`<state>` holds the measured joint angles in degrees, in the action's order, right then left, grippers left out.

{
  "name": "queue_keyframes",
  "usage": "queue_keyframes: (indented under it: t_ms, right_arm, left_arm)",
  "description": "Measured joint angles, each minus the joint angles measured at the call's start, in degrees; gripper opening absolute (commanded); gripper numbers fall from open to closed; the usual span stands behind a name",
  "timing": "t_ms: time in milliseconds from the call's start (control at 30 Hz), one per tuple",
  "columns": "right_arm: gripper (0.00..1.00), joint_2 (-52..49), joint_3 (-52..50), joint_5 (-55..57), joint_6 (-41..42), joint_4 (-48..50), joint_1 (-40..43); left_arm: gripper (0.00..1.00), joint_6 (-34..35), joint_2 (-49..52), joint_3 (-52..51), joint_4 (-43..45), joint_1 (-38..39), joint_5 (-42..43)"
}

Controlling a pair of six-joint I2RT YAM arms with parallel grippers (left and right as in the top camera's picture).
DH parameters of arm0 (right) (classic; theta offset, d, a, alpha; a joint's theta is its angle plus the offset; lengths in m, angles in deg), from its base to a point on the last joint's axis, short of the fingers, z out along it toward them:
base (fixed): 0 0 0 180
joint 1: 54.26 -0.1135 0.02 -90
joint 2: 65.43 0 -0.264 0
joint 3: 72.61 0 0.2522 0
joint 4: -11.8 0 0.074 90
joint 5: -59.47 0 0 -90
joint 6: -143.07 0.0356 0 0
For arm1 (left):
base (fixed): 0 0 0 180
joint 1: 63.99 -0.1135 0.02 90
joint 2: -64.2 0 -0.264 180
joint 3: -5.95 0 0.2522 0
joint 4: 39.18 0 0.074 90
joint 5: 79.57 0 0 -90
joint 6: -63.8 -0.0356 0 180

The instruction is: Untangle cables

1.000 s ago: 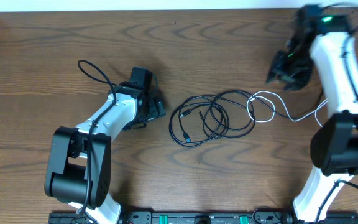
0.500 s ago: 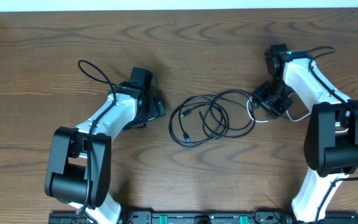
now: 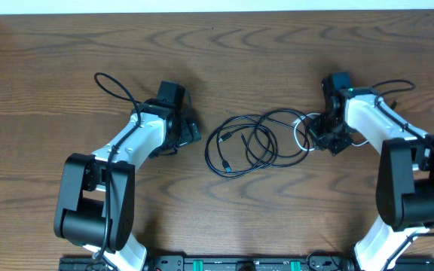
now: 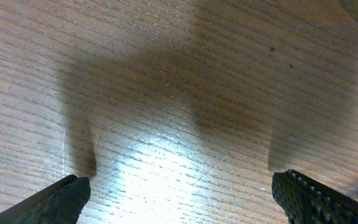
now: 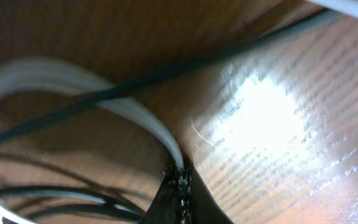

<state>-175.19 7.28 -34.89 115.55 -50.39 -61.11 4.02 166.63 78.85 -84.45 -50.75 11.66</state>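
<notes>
A dark brown wooden bench [image 3: 224, 45] fills the overhead view. At its centre lie the cables: black cables [image 3: 239, 143] in loose, overlapping coils, and one white cable [image 3: 298, 137] looping in at their three o'clock edge. My right claw [image 3: 321, 141] is pressed together there, pinching the white cable. The right wrist view shows the white strand running straight into the closed tips. My left claw [image 3: 194, 132], at nine o'clock of the coils, is spread wide over bare wood and holds nothing. I judge these cords to be light, limp and smooth, so they are likely to drag and slide rather than lift as one bundle. A hold on a free outer loop or near a plug end looks best to me.
</notes>
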Motion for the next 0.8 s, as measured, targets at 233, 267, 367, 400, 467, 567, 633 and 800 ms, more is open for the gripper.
queue_keyframes:
  t_ms: [233, 267, 367, 400, 467, 567, 633, 800]
  right_arm:
    - [0.01, 1.95, -3.04, -3.21, -2.67, 0.46, -0.61]
    - [0.01, 2.54, -3.28, -4.55, -4.31, 0.28, -0.63]
    - [0.01, 3.63, -4.37, -6.27, -7.30, -1.57, -0.81]
    - [0.01, 4.17, -4.81, -6.36, -8.22, -2.84, -0.85]
    - [0.01, 7.26, -5.64, -6.34, -11.13, -5.18, -0.90]
    - [0.01, 16.48, -4.59, -6.27, -15.34, -6.16, -0.87]
    - [0.01, 24.57, -2.16, -5.90, -17.70, -5.70, -0.87]
    - [0.03, 38.75, 2.80, -3.61, -20.26, -3.82, -0.76]
  left_arm:
    - [1.00, -0.02, 0.00, 0.00, 0.00, 0.00, 0.00]
    - [1.00, -0.02, 0.00, 0.00, 0.00, 0.00, 0.00]
    - [1.00, -0.02, 0.00, 0.00, 0.02, 0.00, -0.02]
    - [1.00, 0.00, 0.00, 0.00, 0.00, 0.00, 0.00]
    - [1.00, -0.02, 0.00, 0.00, 0.00, 0.00, 0.00]
    - [1.00, 0.00, 0.00, 0.00, 0.00, 0.00, 0.00]
    - [1.00, 0.00, 0.00, 0.00, 0.00, 0.00, 0.00]
    - [1.00, -0.02, 0.00, 0.00, 0.00, 0.00, 0.00]
